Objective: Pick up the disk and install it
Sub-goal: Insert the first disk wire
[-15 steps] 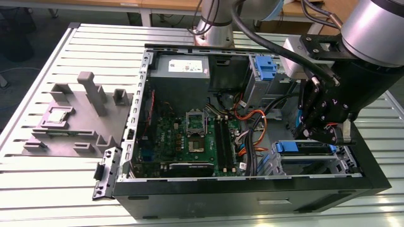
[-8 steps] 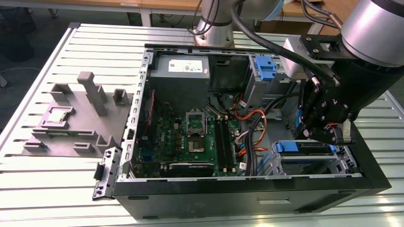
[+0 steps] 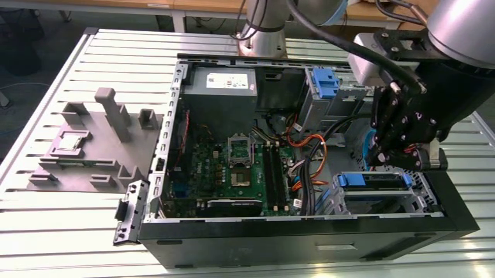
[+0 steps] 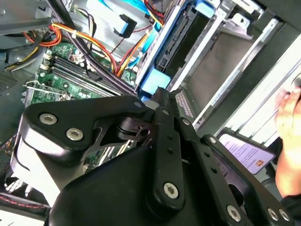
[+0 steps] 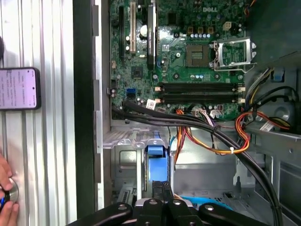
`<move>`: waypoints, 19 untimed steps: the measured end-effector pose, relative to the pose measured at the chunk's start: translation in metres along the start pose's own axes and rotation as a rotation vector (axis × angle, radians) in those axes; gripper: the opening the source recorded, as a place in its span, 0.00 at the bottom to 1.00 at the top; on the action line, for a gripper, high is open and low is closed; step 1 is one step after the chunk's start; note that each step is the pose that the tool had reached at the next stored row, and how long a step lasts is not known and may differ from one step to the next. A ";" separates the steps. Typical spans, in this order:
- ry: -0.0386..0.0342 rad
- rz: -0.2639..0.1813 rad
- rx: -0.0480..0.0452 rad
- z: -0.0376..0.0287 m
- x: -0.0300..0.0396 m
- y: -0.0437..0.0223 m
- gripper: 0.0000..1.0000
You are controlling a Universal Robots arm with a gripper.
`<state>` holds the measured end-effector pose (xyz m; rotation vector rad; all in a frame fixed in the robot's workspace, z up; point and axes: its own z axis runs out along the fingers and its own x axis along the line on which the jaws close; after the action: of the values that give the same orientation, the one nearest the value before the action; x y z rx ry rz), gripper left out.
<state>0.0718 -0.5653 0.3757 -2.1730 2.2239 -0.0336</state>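
The disk [image 3: 371, 180], a flat drive in a blue plastic frame, lies in the metal drive cage [image 3: 414, 194] at one corner of an open computer case [image 3: 309, 243]. In the exterior view this corner is at the lower part of the exterior view's right. In both wrist views the disk's blue end [image 5: 157, 162] [image 4: 155, 81] shows edge-on inside the grey cage.

The gripper [image 3: 390, 162] points down into the case right over the cage. In the first wrist view its black tip [image 5: 162, 188] is just at the disk's blue end, and the second wrist view shows the same closeness [image 4: 160, 94]. I cannot tell whether the gripper is clamping the disk, pressing on it or free of it.

Beside the cage, bundles of orange and black cables [image 3: 313, 150] run across the case floor. Past them lies the green motherboard [image 3: 232, 168] with its empty processor socket. A grey power-supply box [image 3: 224, 84] with a white sticker sits in the far corner, and a tall blue latch [image 3: 326, 81] stands on the far wall nearer the arm.

The case rests on a pale slatted table [image 3: 77, 231]. On the exterior view's left, a grey moulded fixture [image 3: 85, 145] lies on the table, well apart from the cage.

In the first wrist view a phone [image 5: 19, 88] with a lit screen lies on the table outside the case wall, and a person's hand [image 5: 7, 197] is near it.
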 end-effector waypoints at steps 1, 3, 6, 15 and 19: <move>-0.0006 -0.012 0.0036 0.0000 0.0000 0.0000 0.10; -0.0016 -0.044 0.0052 -0.0001 -0.0001 -0.0001 0.10; -0.0034 -0.094 0.0053 0.0007 -0.0001 0.0000 0.10; 0.0019 -0.136 0.0046 0.0046 -0.0006 0.0001 0.10; 0.0025 -0.146 0.0045 0.0052 -0.0006 0.0001 0.10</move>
<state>0.0720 -0.5646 0.3705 -2.3292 2.0600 -0.0449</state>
